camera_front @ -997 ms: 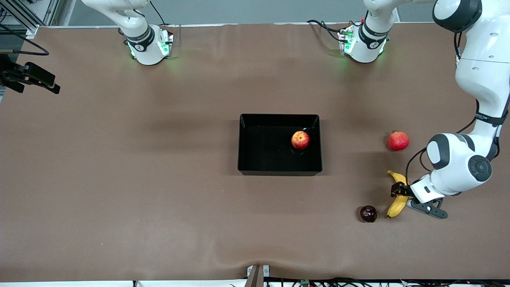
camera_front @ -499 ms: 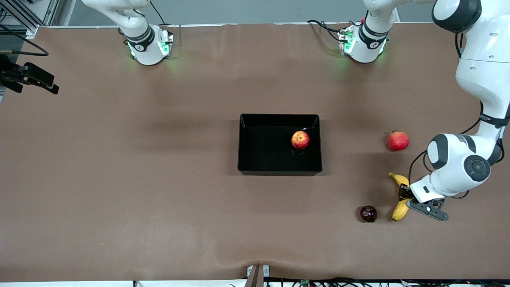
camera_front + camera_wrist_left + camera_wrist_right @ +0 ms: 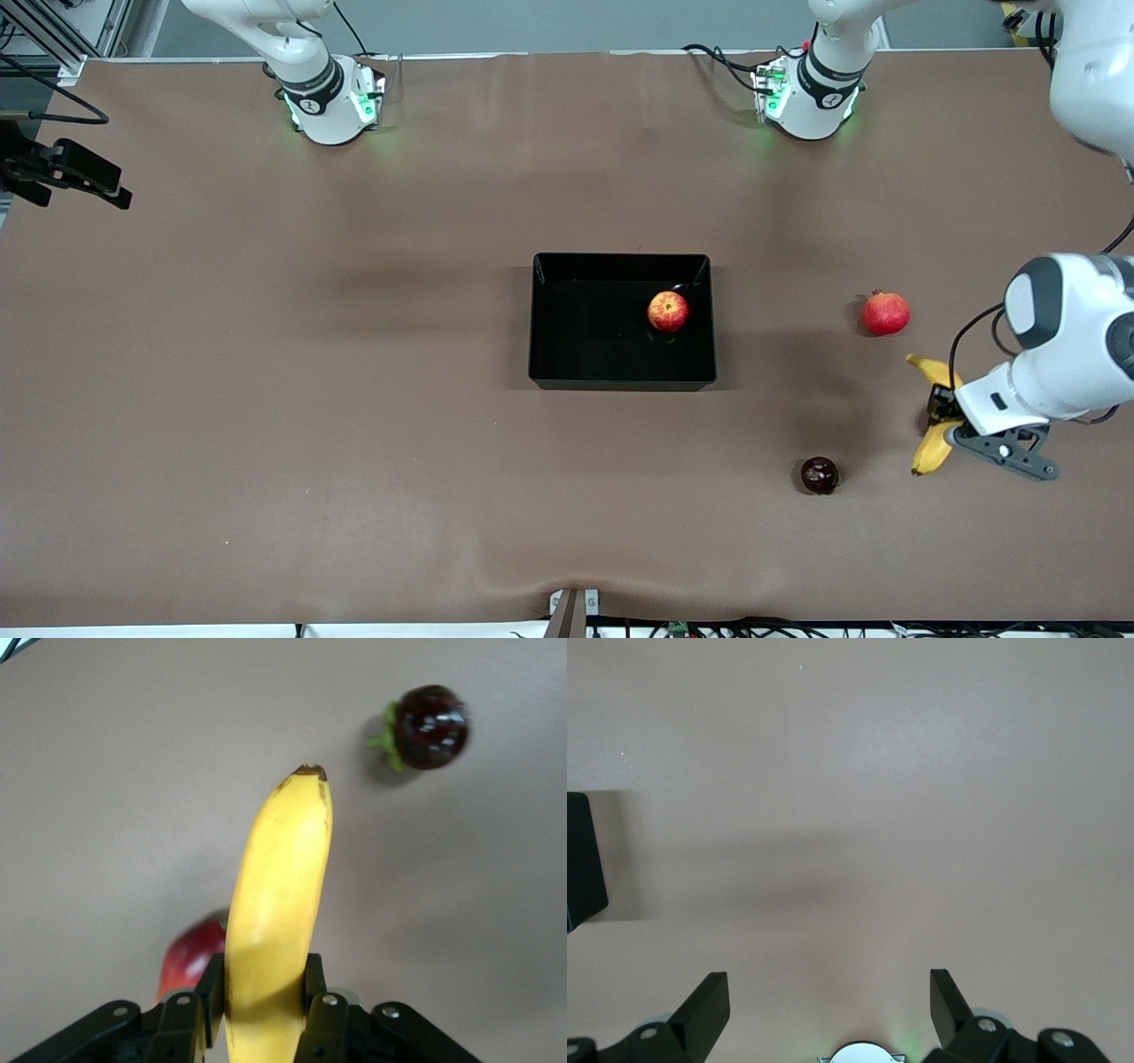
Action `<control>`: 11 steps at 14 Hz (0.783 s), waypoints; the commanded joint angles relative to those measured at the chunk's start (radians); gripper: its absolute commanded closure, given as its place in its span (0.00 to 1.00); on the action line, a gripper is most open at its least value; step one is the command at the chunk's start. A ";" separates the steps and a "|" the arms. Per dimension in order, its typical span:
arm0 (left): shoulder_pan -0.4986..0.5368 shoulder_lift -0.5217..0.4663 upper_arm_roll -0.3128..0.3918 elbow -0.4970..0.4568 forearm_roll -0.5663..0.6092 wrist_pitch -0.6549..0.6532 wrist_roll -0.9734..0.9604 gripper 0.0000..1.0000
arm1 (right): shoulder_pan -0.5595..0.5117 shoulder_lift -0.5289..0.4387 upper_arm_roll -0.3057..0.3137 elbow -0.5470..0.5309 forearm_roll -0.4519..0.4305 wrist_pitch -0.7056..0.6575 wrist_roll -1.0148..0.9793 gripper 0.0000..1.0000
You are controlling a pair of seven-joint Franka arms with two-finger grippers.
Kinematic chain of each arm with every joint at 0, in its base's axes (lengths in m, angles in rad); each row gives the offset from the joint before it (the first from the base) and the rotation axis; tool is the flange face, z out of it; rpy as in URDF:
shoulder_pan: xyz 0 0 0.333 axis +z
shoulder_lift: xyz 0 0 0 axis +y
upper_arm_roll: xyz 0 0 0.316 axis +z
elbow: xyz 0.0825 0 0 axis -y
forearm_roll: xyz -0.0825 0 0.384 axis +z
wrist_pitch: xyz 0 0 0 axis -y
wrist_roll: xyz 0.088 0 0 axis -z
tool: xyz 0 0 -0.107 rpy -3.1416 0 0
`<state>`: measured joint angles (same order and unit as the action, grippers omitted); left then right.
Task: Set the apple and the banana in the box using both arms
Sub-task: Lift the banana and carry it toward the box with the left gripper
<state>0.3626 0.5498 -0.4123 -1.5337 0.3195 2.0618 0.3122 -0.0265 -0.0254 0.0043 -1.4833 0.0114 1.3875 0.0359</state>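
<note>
My left gripper (image 3: 941,416) is shut on the yellow banana (image 3: 928,452) and holds it in the air over the table at the left arm's end. In the left wrist view the banana (image 3: 279,895) sticks out between the closed fingers (image 3: 321,992) of the left gripper (image 3: 266,979). The apple (image 3: 668,311) lies in the black box (image 3: 620,259), by the wall toward the left arm's end. My right gripper (image 3: 830,992) is open and empty, and waits high over the right arm's end of the table (image 3: 89,182).
A red crowned fruit (image 3: 886,314) lies between the box and the held banana; another red fruit shows in the left wrist view (image 3: 190,957). A dark purple fruit (image 3: 819,475) lies nearer the front camera, and the left wrist view (image 3: 431,726) shows it too. A box corner (image 3: 580,859) shows in the right wrist view.
My left gripper has closed on the banana, lifted it off the table and carried it toward the left arm's end. The right arm has barely moved.
</note>
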 commanded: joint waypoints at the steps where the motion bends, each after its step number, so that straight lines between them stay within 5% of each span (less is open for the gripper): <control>1: -0.002 -0.079 -0.051 -0.028 -0.008 -0.109 -0.102 1.00 | -0.007 -0.011 0.008 0.003 -0.011 -0.005 0.016 0.00; 5: -0.002 -0.120 -0.127 -0.028 -0.140 -0.167 -0.287 1.00 | -0.009 -0.010 0.008 0.005 -0.011 -0.004 0.016 0.00; 11: -0.005 -0.129 -0.310 -0.031 -0.149 -0.212 -0.678 1.00 | -0.012 -0.010 0.005 0.012 -0.011 -0.004 0.016 0.00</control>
<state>0.3512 0.4464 -0.6860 -1.5437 0.1895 1.8659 -0.2648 -0.0268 -0.0254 0.0011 -1.4800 0.0106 1.3880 0.0365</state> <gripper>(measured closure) 0.612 0.000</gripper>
